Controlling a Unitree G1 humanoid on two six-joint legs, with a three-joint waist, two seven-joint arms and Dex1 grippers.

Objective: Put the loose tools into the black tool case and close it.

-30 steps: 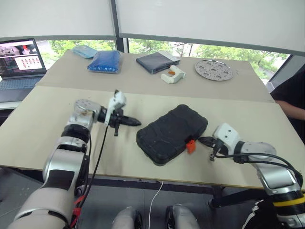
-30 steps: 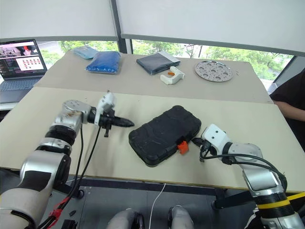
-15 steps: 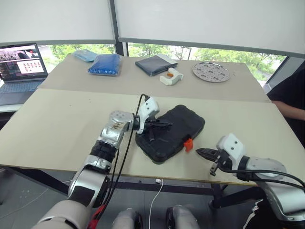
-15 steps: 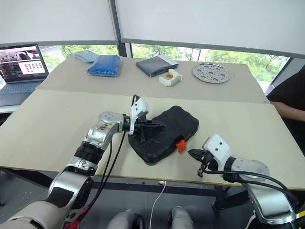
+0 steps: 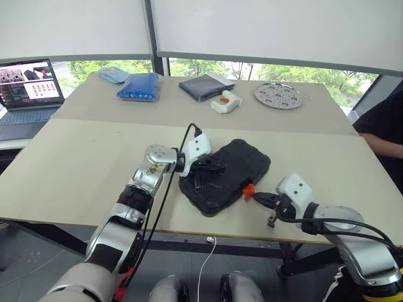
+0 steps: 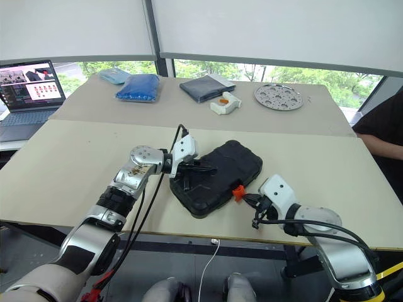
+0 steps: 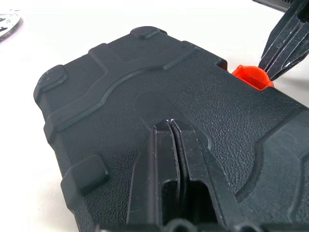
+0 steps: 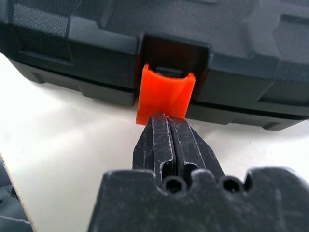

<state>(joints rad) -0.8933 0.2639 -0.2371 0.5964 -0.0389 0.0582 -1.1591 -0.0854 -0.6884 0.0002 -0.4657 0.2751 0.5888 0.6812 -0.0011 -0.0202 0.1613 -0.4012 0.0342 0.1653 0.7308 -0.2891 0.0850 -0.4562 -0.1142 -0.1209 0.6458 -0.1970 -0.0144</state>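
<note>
The black tool case (image 5: 230, 173) lies with its lid down near the table's front edge, its orange latch (image 5: 249, 189) facing me. My left gripper (image 5: 219, 168) is shut and its fingertips (image 7: 171, 126) rest on the lid's textured top. From the right, my right gripper (image 5: 259, 197) is also shut, its tips (image 8: 166, 121) touching the lower edge of the orange latch (image 8: 165, 94), which sticks out from the case's front. The loose tools are out of view.
On the far table half lie a blue bag (image 5: 138, 85), a dark flat pouch (image 5: 204, 84), a white holder (image 5: 227, 100) and a round metal plate (image 5: 279, 94). A laptop (image 5: 25, 85) stands at the far left. A person (image 5: 385, 119) sits at the right edge.
My left gripper swung right from beside the case onto its lid and has stayed there. My right gripper drew back, then moved in against the orange latch.
</note>
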